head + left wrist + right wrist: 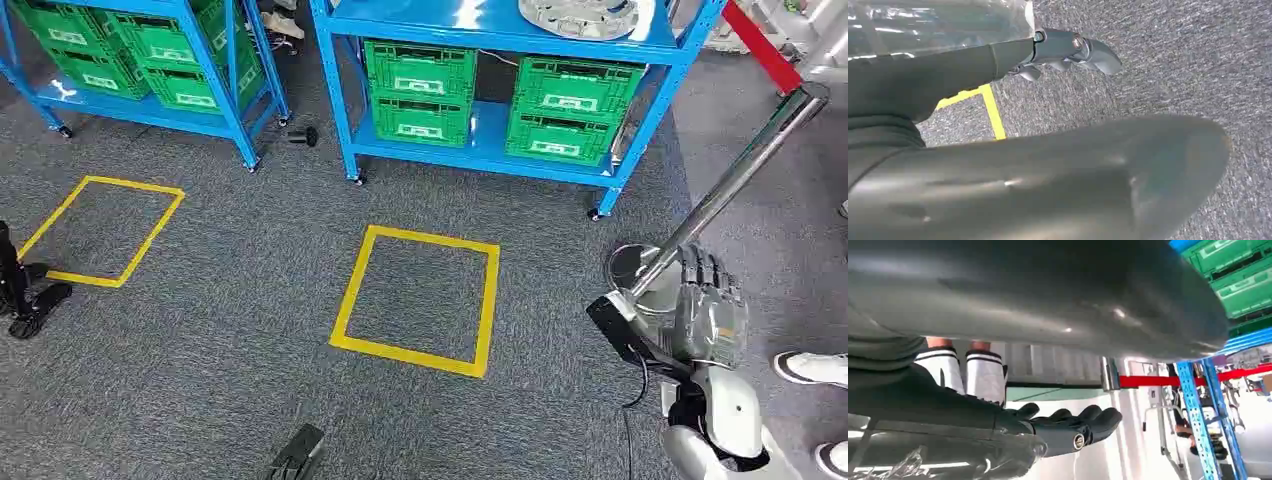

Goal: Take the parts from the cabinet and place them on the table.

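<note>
- Grey speckled carpet floor (250,300): covers the whole area in front of the robot.
- Yellow tape square (417,300): stuck on the carpet, directly before the nearer rack; a second yellow tape square (100,230) lies well apart, toward the left.
- Blue steel shelf rack on castors (500,150): stands beyond the central square. Its lower level carries two stacks of green slotted plastic crates (500,105), side by side.
- Pale grey round metal part (580,15): rests on the rack's upper shelf, partly cut off by the picture edge.
- Second blue shelf rack (240,100): at the far left, also loaded with green crates (130,50).
- Right hand (708,310): hangs low at the robot's right side, near a polished steel barrier post (740,175) with a red belt (760,45). In the right wrist view the dark fingers (1088,422) lie straight and slightly apart, gripping nothing.
- Left hand (1068,47): seen in the left wrist view above the carpet, fingers extended and loosely apart, holding nothing.
- White shoes of a person (815,368): at the right edge, just beyond the right hand.
</note>
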Action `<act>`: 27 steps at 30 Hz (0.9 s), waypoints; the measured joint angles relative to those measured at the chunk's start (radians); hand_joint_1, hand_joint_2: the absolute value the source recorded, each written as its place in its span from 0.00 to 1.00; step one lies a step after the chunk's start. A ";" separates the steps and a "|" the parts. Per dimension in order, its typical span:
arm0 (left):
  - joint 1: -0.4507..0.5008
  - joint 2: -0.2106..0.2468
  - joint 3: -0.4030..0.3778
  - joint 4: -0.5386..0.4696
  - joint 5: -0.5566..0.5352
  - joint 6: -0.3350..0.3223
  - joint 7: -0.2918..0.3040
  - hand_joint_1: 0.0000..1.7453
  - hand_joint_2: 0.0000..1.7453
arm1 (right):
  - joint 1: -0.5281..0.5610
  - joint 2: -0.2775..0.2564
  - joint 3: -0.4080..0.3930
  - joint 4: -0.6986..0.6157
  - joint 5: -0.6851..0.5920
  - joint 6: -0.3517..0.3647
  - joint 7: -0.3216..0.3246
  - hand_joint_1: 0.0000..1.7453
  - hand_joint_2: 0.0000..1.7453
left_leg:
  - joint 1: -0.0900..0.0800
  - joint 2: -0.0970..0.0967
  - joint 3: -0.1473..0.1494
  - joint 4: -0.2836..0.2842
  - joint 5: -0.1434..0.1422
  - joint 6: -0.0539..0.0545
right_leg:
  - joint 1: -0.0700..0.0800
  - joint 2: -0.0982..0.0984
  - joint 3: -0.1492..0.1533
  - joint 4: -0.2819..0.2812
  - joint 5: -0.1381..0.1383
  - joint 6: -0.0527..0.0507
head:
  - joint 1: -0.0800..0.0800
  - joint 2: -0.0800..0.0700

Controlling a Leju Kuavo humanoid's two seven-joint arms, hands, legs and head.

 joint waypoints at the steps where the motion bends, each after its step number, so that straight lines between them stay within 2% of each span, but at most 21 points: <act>1: 0.000 0.000 0.000 0.000 0.000 -0.001 0.002 0.00 0.00 | 0.000 0.001 0.001 0.000 0.000 0.002 0.000 0.00 0.00 | 0.000 0.000 0.000 0.000 0.000 0.000 | 0.000 0.000 0.000 0.000 0.000 0.000 | 0.000 0.000; 16: 0.000 0.003 0.000 0.000 0.013 -0.010 0.008 0.00 0.00 | 0.009 0.015 0.022 0.000 0.003 0.019 0.000 0.00 0.00 | -0.006 0.000 -0.001 0.003 -0.001 0.002 | -0.006 0.000 0.000 0.000 0.001 0.002 | 0.000 0.000; 19: 0.000 0.007 0.000 0.000 0.014 -0.009 0.008 0.00 0.00 | 0.013 0.018 0.025 0.000 0.005 0.022 0.000 0.00 0.00 | -0.009 0.000 -0.003 0.006 -0.002 0.007 | -0.009 -0.001 -0.001 -0.001 0.002 0.007 | 0.000 0.000; 22: 0.000 0.009 0.000 0.000 0.014 -0.009 0.009 0.00 0.00 | 0.013 0.018 0.025 0.000 0.006 0.022 0.001 0.00 0.00 | -0.012 0.000 -0.004 0.003 -0.001 0.017 | -0.011 -0.001 0.000 -0.007 0.005 0.016 | -0.001 0.000; 23: 0.000 0.009 0.000 0.000 0.014 -0.009 0.008 0.00 0.00 | 0.013 0.018 0.024 -0.001 0.006 0.022 0.001 0.00 0.00 | -0.003 0.000 0.000 -0.010 0.006 0.023 | -0.010 0.000 -0.003 -0.007 0.000 0.020 | 0.000 0.000; 24: -0.001 0.007 0.000 0.000 0.015 -0.009 0.008 0.00 0.00 | 0.013 0.018 0.024 -0.001 0.006 0.022 0.001 0.00 0.00 | 0.000 0.001 0.003 -0.017 0.010 0.027 | -0.010 0.000 -0.017 0.022 -0.016 0.022 | 0.002 0.000; 26: -0.001 0.008 0.000 0.000 0.015 -0.009 0.007 0.00 0.00 | 0.013 0.018 0.024 -0.001 0.007 0.022 0.001 0.00 0.00 | 0.003 0.001 0.002 -0.018 0.010 0.030 | -0.013 0.002 -0.099 0.174 -0.080 0.027 | 0.009 0.000; 27: 0.000 0.008 0.000 0.000 0.015 -0.009 0.007 0.00 0.00 | 0.017 0.018 0.024 -0.001 0.007 0.022 0.003 0.00 0.00 | 0.003 0.001 0.002 -0.018 0.008 0.031 | -0.014 0.002 -0.143 0.248 -0.103 0.029 | 0.009 0.000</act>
